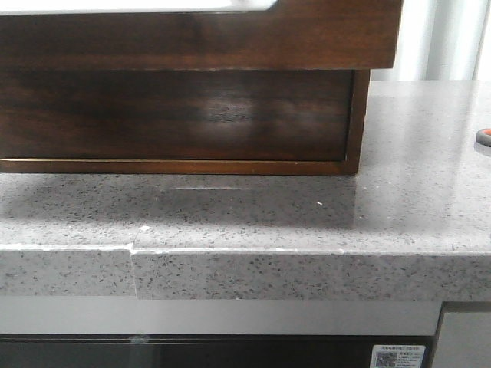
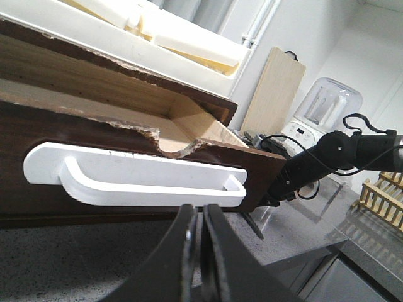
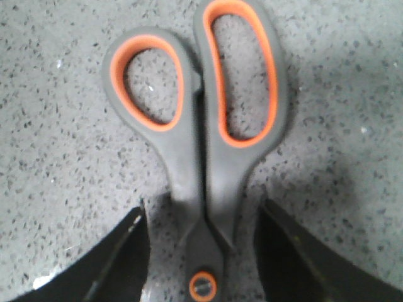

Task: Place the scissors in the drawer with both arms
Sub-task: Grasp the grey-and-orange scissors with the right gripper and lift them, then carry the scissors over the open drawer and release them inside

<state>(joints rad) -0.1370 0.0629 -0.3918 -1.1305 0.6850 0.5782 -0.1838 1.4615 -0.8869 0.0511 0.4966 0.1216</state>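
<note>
On the speckled counter (image 3: 56, 157), flat between the spread fingers of the right pincer (image 3: 201, 251): scissors (image 3: 201, 157), not yet gripped. Probably light, rigid, slick-handled; best pinched across the neck near the pivot. Left pincer (image 2: 198, 251) nearly closed, empty, just before the drawer (image 2: 126, 189).

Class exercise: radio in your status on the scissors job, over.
Right gripper open, fingers either side of the scissors, which lie flat on the counter. Left gripper nearly shut, holding nothing, just short of the drawer handle. Nothing in the way.
</note>
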